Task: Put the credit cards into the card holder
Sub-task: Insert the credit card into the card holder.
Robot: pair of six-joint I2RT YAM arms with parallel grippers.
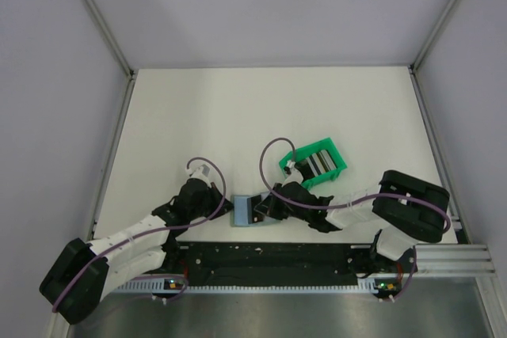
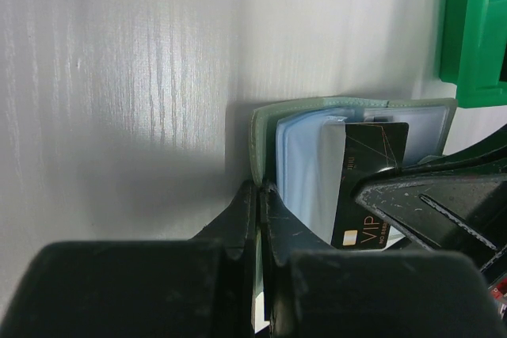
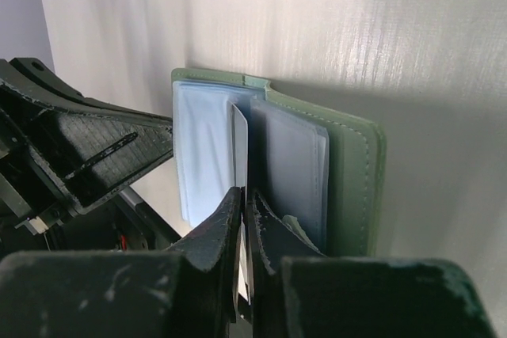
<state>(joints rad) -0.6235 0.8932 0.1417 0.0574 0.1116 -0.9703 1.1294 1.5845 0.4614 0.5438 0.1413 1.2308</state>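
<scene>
The card holder (image 1: 244, 211) lies open near the table's front edge, grey-green outside with light blue sleeves (image 2: 305, 164). My left gripper (image 2: 265, 189) is shut on the edge of its green cover (image 2: 261, 136). My right gripper (image 3: 245, 194) is shut on a black credit card (image 2: 368, 168) marked VIP. In the right wrist view the card (image 3: 240, 140) shows edge-on, its far end in among the sleeves of the card holder (image 3: 356, 180). In the top view the two grippers face each other across the holder, left gripper (image 1: 224, 207) and right gripper (image 1: 269, 207). More credit cards (image 1: 315, 165) stand in the green bin.
A bright green open plastic bin (image 1: 295, 162) sits just behind the right gripper and shows at the upper right of the left wrist view, bin (image 2: 475, 29). White walls and metal frame posts (image 1: 119, 53) enclose the table. The arms' bases and a black rail (image 1: 269, 259) run along the near edge.
</scene>
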